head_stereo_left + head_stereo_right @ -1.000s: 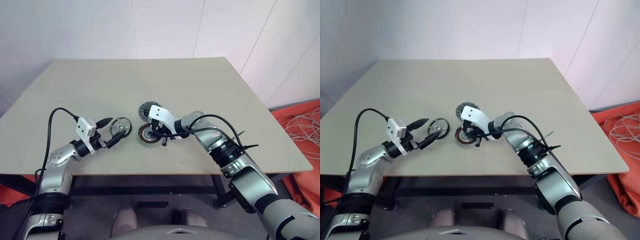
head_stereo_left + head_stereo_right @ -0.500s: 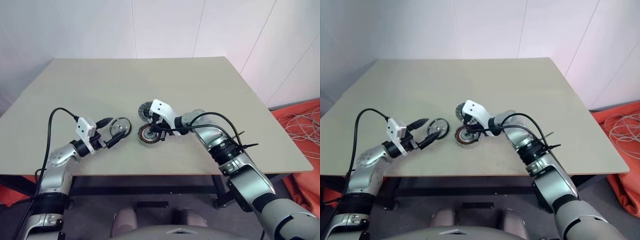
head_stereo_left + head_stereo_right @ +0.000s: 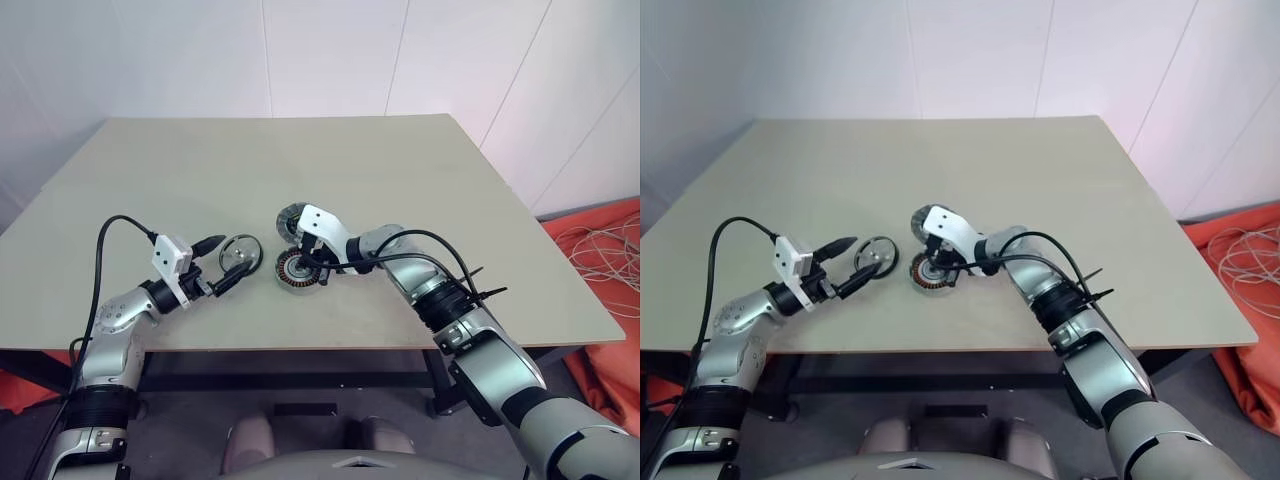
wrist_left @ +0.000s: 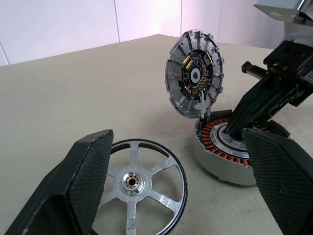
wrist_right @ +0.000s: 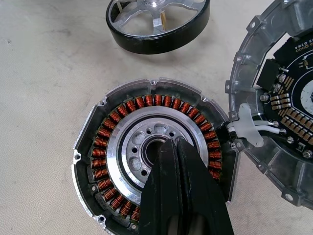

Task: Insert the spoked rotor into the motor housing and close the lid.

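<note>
Right gripper [image 5: 168,147] pinched closed, tips at the motor housing [image 5: 154,161] centre; left gripper [image 4: 181,181] wide, flanking the spoked rotor [image 4: 139,188].

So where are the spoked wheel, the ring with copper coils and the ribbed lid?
spoked wheel [image 4: 133,182], left wrist view, centre hub.
ring with copper coils [image 5: 128,105], right wrist view, copper windings.
ribbed lid [image 4: 194,74], left wrist view, centre of its inner face.

The right gripper [image 5: 171,147] hides part of the motor housing [image 5: 122,132] centre.
</note>
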Controlling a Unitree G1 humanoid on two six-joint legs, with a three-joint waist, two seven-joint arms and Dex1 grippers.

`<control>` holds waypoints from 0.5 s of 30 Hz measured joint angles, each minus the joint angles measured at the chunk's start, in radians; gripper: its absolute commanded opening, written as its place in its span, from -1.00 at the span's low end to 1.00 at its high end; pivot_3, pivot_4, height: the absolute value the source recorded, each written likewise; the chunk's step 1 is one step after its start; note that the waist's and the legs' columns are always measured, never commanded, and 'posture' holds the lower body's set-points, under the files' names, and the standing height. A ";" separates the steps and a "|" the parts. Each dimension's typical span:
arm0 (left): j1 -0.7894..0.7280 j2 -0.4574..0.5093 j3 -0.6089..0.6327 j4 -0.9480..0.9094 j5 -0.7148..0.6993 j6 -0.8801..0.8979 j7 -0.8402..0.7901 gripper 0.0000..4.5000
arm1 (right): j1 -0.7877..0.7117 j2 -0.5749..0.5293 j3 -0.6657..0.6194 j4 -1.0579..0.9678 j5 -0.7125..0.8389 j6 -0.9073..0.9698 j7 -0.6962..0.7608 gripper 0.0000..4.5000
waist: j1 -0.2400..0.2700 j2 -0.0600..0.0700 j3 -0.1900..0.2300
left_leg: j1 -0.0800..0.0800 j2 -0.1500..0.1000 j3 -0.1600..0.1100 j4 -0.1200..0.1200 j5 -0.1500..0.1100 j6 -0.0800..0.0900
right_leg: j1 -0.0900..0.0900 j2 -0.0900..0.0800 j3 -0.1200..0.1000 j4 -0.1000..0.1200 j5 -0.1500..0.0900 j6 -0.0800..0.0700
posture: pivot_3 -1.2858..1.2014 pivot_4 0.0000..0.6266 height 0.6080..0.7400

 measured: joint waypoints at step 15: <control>0.000 0.000 0.000 0.000 0.000 0.000 0.000 1.00 | 0.030 -0.022 -0.034 -0.058 0.037 0.033 0.028 -0.99 | 0.001 0.000 0.000 | -0.001 0.000 0.000 0.000 0.000 0.000 | -0.001 0.000 0.000 0.000 0.000 0.000 | 0.03 -1.00 1.00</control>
